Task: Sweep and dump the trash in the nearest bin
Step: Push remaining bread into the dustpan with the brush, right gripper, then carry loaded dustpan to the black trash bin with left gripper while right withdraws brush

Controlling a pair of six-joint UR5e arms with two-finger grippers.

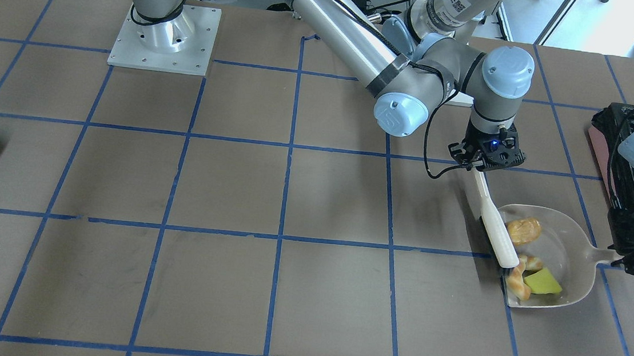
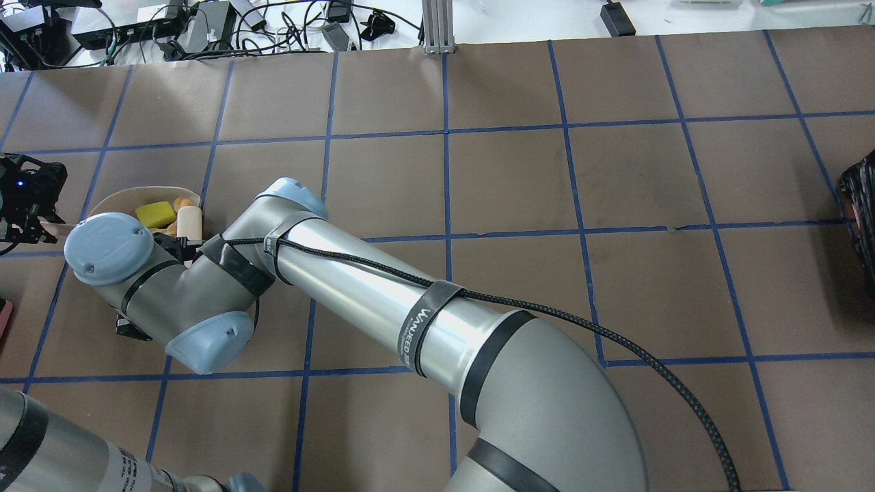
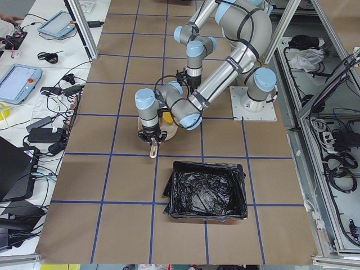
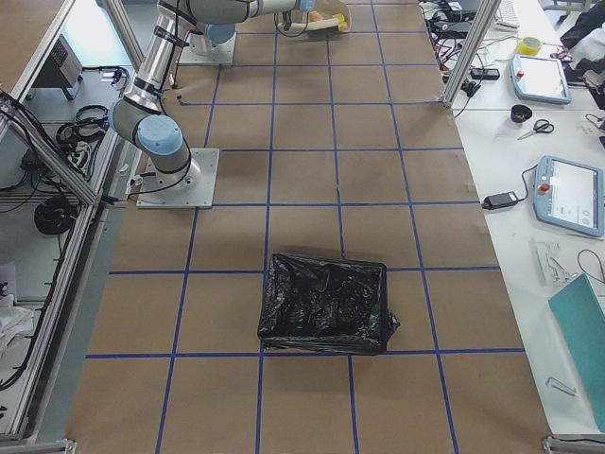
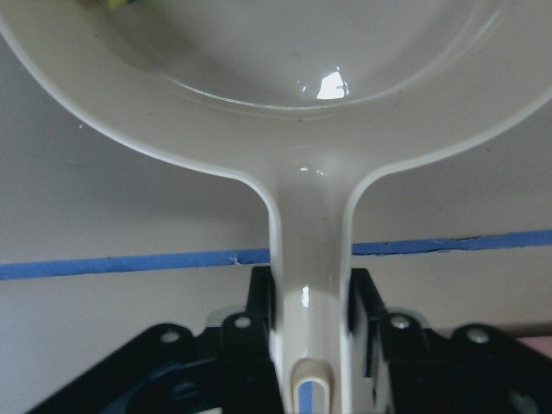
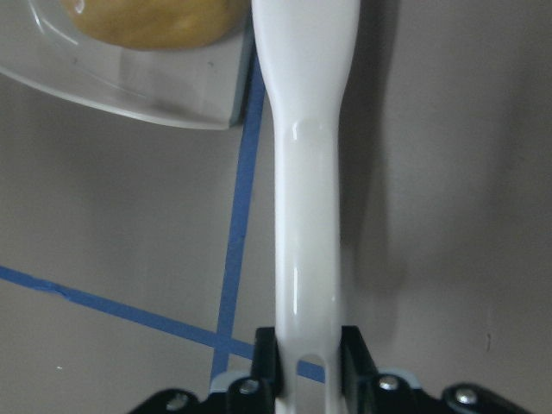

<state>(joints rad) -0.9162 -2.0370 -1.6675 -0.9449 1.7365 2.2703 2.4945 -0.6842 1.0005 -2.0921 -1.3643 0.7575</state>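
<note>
I find all three trash (image 1: 523, 230) pieces lying in the dustpan (image 1: 570, 246); sweeping looks complete. The left gripper (image 5: 310, 297) clamps the dustpan handle and the right gripper (image 6: 308, 349) clamps the brush (image 1: 499, 231). Not yet done: dumping into the nearby bin (image 3: 205, 164).

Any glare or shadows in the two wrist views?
Left wrist view: a bright glare spot on the dustpan bowl. Right wrist view: thin highlights along the brush handle, its soft shadow on the table to the view's right.
</note>
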